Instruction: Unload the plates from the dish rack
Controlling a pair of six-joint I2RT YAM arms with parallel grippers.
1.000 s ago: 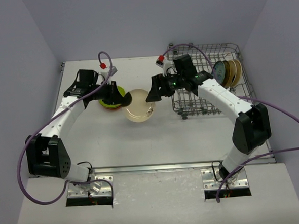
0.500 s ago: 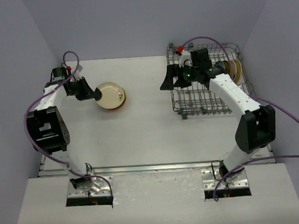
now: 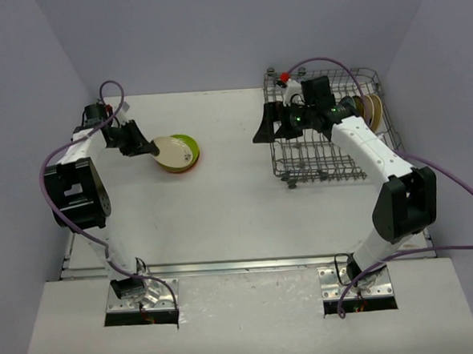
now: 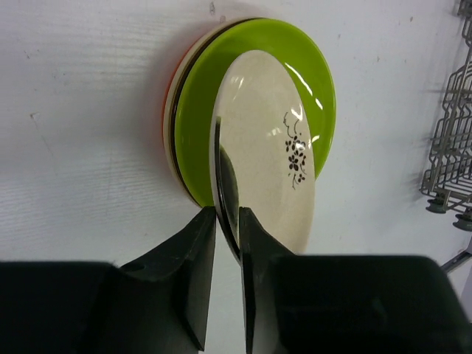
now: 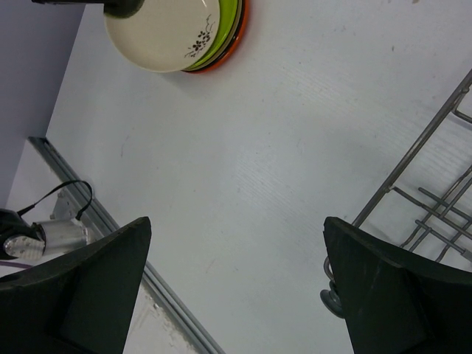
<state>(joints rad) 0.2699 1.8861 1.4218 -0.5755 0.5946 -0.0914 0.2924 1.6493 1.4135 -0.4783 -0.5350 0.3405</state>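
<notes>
1. The dish rack point(image 3: 325, 174) sits at the far right of the white worktop point(image 3: 239, 217). At its right end plates stand on edge: a pale patterned plate point(image 3: 350, 108), partly hidden by the right arm, and tan plates point(image 3: 370, 109) beside it.
2. Well to the left of the rack lies a stack with an orange-red plate point(image 5: 240, 33) at the bottom, a black plate point(image 4: 179, 103) showing only as a thin edge, and a lime green plate point(image 4: 295, 51) above them.
3. A cream plate point(image 4: 265, 147) rests tilted on the green one. Its side away from the rack is raised.
4. The cream plate carries a small black flower sprig, and no writing can be read.
5. Purple cables point(image 3: 454, 188) loop off both arms, and a metal rail point(image 5: 110, 221) runs along the worktop's near edge.
6. The left arm is folded far out to the left of the rack. The left gripper point(image 4: 227, 215) points toward the rack, nearly closed and pinching the cream plate's raised rim.
7. The right arm bends over the rack's back left part. The right gripper point(image 5: 236, 221) is past the rack's left wall, above bare worktop, spread wide and holding nothing.
</notes>
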